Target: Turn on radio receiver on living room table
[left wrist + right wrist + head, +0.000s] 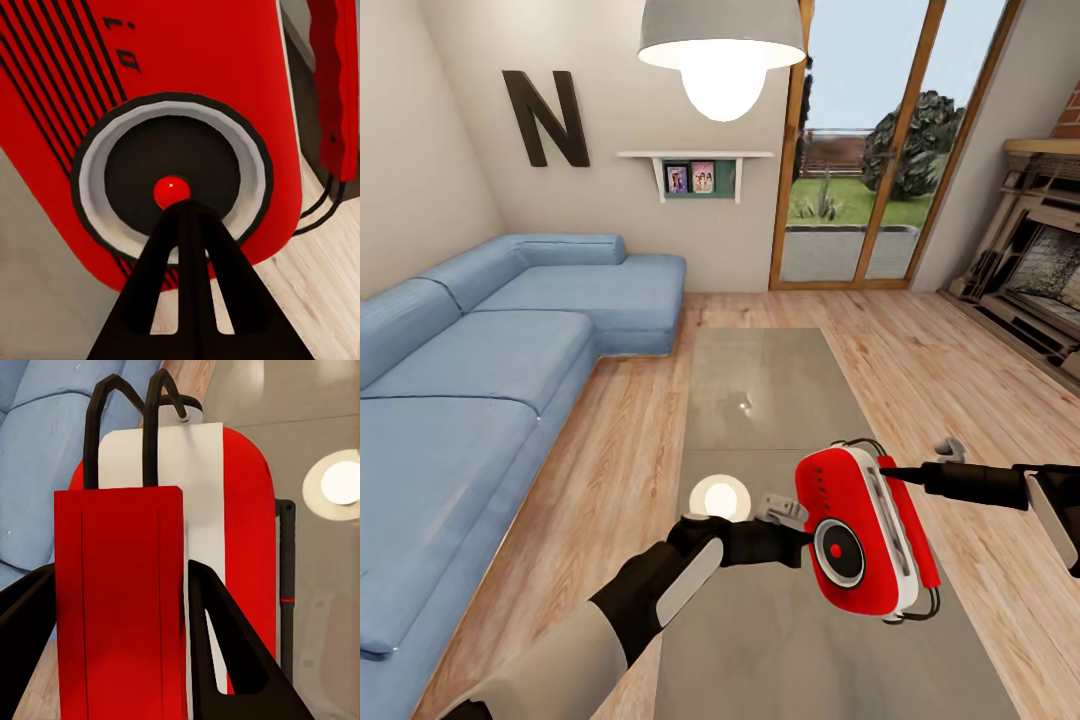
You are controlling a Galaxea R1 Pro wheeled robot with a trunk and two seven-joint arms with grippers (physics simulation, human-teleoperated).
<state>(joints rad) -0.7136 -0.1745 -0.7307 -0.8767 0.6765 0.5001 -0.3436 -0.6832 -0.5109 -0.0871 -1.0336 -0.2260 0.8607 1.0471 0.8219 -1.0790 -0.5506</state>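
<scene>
I judge the job nearly finished: I hold the radio receiver (857, 527) up over the near end of the table (760, 400) in the living room, and only the press on its dial (838, 552) seems left. Whether it is already switched on I cannot tell; nothing on it shows a lit state.

My right gripper (120, 607) is clamped on the red grip bar (120, 607) of the receiver's wire handle (860, 443), one black finger (225, 645) on each side of it, so the body hangs just ahead of that gripper, white side band (196, 495) facing it.

My left gripper (785, 514) comes in from the opposite face. Its fingers (191, 285) are drawn together to a point, with the tip at the dial's red centre (171, 191), touching or a hair short.
</scene>
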